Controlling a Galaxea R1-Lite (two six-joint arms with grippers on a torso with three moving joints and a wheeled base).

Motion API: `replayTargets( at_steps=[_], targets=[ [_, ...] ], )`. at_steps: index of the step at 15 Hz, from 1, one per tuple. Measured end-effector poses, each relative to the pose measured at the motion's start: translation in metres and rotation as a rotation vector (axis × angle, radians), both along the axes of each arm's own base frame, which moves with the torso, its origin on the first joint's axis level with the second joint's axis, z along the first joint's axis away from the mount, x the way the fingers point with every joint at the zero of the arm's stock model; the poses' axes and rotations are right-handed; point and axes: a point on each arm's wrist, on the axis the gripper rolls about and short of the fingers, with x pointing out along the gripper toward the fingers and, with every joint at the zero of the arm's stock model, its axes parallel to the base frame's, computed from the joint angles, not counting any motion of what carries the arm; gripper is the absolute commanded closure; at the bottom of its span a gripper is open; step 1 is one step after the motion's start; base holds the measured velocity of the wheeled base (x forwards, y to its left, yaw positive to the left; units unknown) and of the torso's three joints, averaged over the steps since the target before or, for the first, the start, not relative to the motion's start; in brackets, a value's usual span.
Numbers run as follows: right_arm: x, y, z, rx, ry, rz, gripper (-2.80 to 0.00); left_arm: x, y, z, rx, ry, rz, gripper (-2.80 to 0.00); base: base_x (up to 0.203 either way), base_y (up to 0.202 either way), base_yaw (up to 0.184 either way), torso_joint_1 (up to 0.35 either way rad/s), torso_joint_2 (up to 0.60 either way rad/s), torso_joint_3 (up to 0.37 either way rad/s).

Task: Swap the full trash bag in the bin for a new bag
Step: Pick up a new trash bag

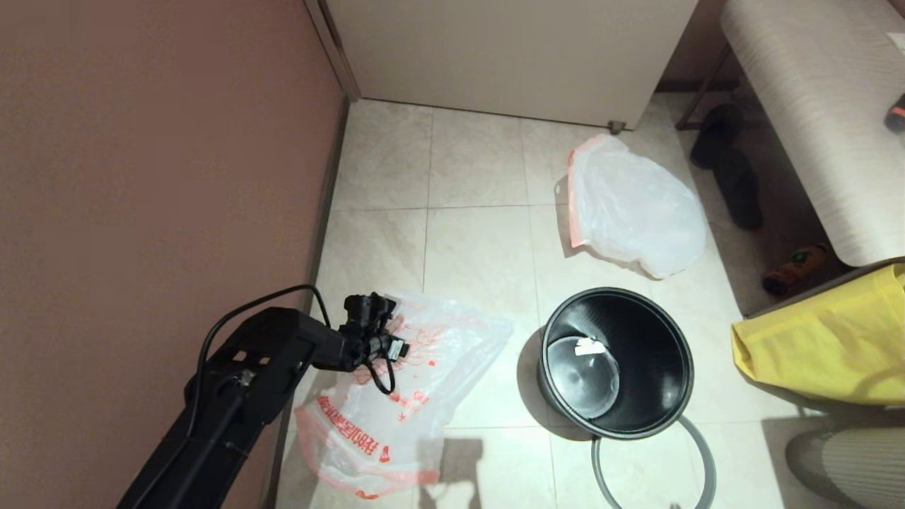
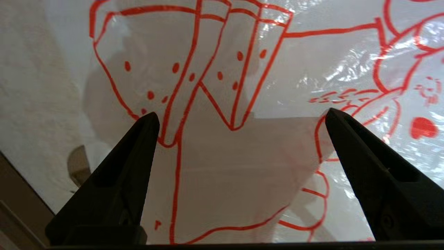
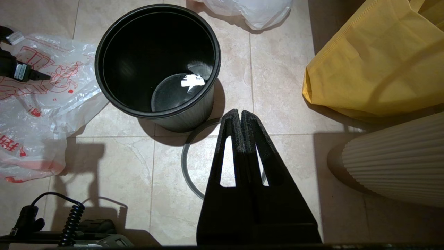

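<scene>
The new bag (image 1: 403,396), translucent white with red drawing and characters, lies flat on the tiles by the left wall. My left gripper (image 1: 368,322) hangs just above it, pointing down. In the left wrist view the left gripper (image 2: 241,114) is open wide, with the printed plastic (image 2: 222,173) beneath the fingers and nothing gripped. The black bin (image 1: 679,332) stands upright and unlined to the right of that bag. Its grey hoop (image 1: 703,452) lies on the floor against it. The full trash bag (image 1: 629,205) lies farther back. Above the hoop (image 3: 185,166), my right gripper (image 3: 240,113) is shut and holds nothing.
A yellow fabric bag (image 1: 827,339) sits right of the bin, with a ribbed cream object (image 3: 399,166) in front of it. A brown wall (image 1: 155,177) runs along the left. At the back stand a door (image 1: 509,49) and a bench (image 1: 820,106), with dark shoes (image 1: 732,170) and a bottle (image 1: 795,268) below it.
</scene>
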Motion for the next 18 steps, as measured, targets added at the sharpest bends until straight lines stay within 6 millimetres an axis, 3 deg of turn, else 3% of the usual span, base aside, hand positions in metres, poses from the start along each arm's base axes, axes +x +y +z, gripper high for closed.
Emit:
replayTargets(
  at_steps=[8,10,18],
  targets=[
    [0.0,0.0,0.0,0.0,0.0,0.0,0.0,-0.003,0.001,-0.025,0.024,0.018,-0.01,-2.8,0.0,0.0,0.0,0.0,0.0,0.0],
    [0.0,0.0,0.0,0.0,0.0,0.0,0.0,-0.005,0.002,-0.023,0.015,0.028,-0.007,-2.8,0.0,0.0,0.0,0.0,0.0,0.0],
    [0.0,0.0,0.0,0.0,0.0,0.0,0.0,-0.013,-0.025,-0.02,-0.002,0.0,-0.055,-2.8,0.0,0.0,0.0,0.0,0.0,0.0]
  ],
)
